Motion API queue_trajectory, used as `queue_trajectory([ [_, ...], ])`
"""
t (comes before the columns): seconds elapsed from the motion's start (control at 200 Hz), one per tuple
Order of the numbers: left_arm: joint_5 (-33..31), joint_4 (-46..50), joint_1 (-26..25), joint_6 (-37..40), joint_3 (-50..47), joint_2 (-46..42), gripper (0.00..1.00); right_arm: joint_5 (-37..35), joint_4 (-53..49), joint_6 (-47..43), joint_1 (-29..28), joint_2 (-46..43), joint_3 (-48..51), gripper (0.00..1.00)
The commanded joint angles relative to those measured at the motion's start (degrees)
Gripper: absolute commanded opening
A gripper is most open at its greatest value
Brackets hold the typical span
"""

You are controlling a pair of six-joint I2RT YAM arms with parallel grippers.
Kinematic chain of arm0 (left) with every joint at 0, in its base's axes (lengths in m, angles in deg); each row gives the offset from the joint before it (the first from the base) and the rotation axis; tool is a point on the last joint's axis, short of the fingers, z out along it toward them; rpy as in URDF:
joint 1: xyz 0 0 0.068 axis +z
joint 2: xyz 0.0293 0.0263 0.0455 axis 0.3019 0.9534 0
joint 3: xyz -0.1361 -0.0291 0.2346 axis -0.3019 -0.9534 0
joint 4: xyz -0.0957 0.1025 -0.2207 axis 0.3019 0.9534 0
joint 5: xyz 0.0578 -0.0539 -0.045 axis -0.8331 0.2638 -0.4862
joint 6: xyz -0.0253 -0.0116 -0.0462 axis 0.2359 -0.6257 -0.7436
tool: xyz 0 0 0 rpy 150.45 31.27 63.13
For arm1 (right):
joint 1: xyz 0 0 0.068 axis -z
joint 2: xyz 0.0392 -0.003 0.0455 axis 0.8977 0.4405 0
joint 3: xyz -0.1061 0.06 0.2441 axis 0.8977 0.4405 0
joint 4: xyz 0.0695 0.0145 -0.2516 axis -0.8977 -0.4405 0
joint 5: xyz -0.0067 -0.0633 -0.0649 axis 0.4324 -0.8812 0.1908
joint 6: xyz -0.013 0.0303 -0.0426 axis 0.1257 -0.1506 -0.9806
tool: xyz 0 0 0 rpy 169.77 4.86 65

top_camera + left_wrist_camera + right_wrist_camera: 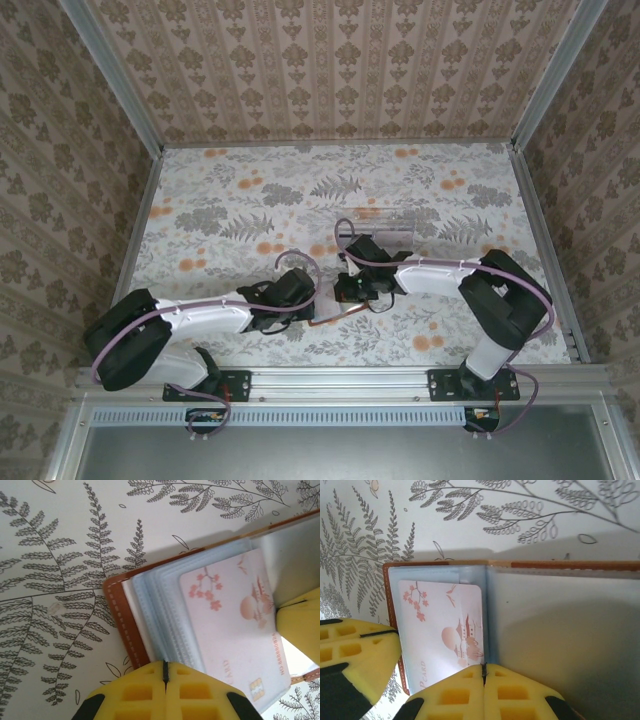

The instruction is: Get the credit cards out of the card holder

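Note:
The brown card holder [440,563] lies open on the floral table, its grey-blue pockets [160,610] fanned out. A pale pink credit card [235,630] printed with blossoms and a pagoda sits in the left-hand pocket [445,625]. My left gripper [165,666] is shut, its yellow tips against the pocket edges beside the brown border [117,615]. My right gripper [483,669] is shut at the holder's fold, where a large grey pocket leaf [560,630] runs into its tips. In the top view both grippers meet mid-table and hide most of the holder [325,319].
A clear plastic tray [378,225] stands just beyond the right gripper. The left gripper's yellow finger [355,655] shows at the lower left of the right wrist view. Patterned walls [330,70] enclose the table on three sides.

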Motion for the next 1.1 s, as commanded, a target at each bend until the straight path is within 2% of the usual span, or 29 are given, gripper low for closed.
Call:
queue_trajectory([
  [0.0, -0.6, 3.0, 0.5, -0.7, 0.5, 0.9, 0.00, -1.6, -0.9, 0.5, 0.9, -1.8, 1.0, 0.00],
  [0.3, -0.1, 2.8, 1.1, 0.0, 0.6, 1.4, 0.00, -4.1, -1.9, 0.5, 1.7, -3.1, 1.8, 0.00],
  [0.4, 0.2, 2.8, 1.5, 0.6, 0.6, 1.6, 0.00, -1.0, -0.5, -0.1, 1.9, -3.3, 1.8, 0.00],
  [0.5, 0.5, 3.2, 2.1, 1.8, 1.0, 1.9, 0.00, 1.3, 0.8, -0.2, 2.0, -3.4, 1.6, 0.12],
  [0.615, 0.9, 3.4, 2.3, 2.5, 1.6, 2.6, 0.00, 2.9, 1.5, -0.8, 1.7, -3.4, 0.9, 0.21],
  [1.095, 1.5, 3.0, 2.3, 2.5, 2.0, 4.0, 0.00, 4.7, 2.6, -1.2, 1.4, 1.0, 0.2, 0.24],
])
